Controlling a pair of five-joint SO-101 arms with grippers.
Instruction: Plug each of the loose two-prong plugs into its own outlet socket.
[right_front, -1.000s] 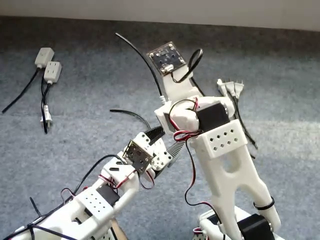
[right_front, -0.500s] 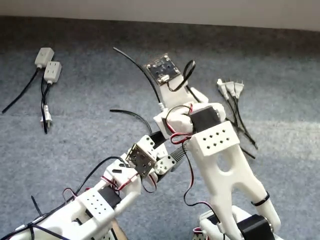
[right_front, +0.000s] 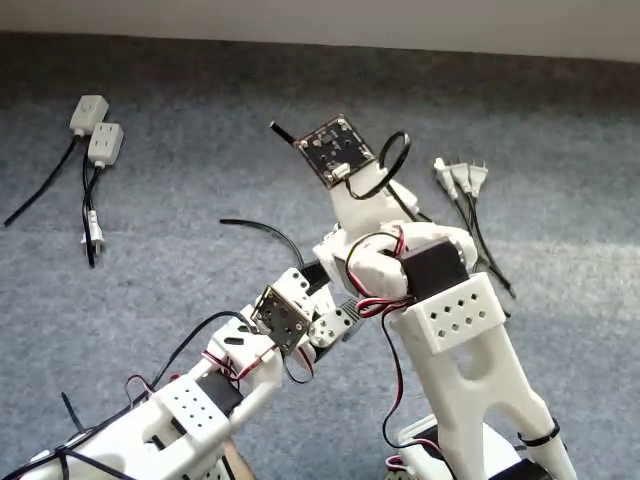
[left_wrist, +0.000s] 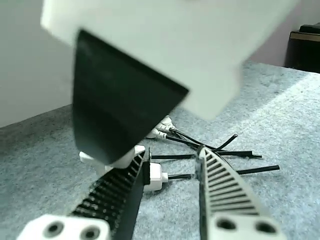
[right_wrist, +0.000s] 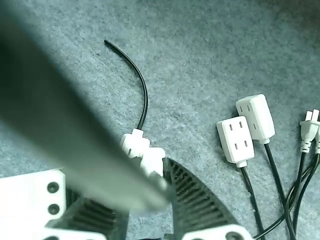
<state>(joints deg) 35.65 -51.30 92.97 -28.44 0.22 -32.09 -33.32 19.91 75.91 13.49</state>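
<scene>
My right gripper is shut on a white two-prong plug, whose black cord sticks up past the wrist. Beyond it lie two white outlet sockets, side by side. In the high view two other sockets sit at the far left and loose plugs lie at the far right. My left gripper stands open just under the right arm's wrist, with a white outlet socket on the table well beyond its fingers. In the high view the left gripper is mid-table.
Black cords trail over the grey carpet near the arms. More cords run from the loose plugs toward the right arm's base. Another small plug lies below the far-left sockets. The right arm's blurred body hangs close in front of the left wrist camera.
The right arm's wrist dipped and then shifted right, and the held cord's free end swung with it. The left arm barely moved and stayed beneath it.
</scene>
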